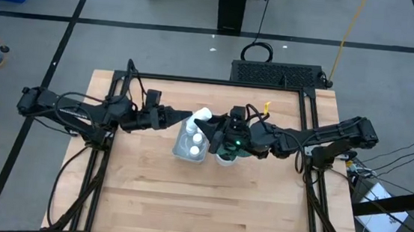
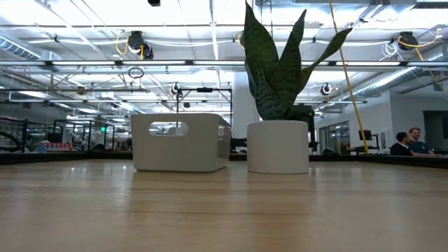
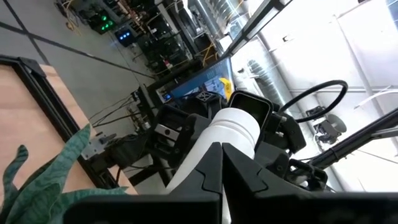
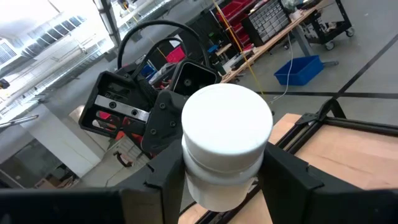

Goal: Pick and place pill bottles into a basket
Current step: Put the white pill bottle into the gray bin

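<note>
The pale basket stands mid-table and also shows in the low view. It holds three white pill bottles. Above its far end, one more pill bottle lies about level in the air between my two grippers. My right gripper comes in from the right and is shut on it. My left gripper comes in from the left, shut, with its tips at the bottle's base end. I cannot tell whether they touch it. Both grippers are outside the low view. My right gripper pinches the bottle's body just below the cap, with one finger on each side. The round cap faces back toward my wrist, so the bottle lies along the fingers. The fingers point about level toward the table's left. The bottle is clear of the basket.
A white pot with a green spiky plant stands right beside the basket, under my right arm. Black frame rails run along the table's left, right and far edges. Bare wood lies toward the near edge.
</note>
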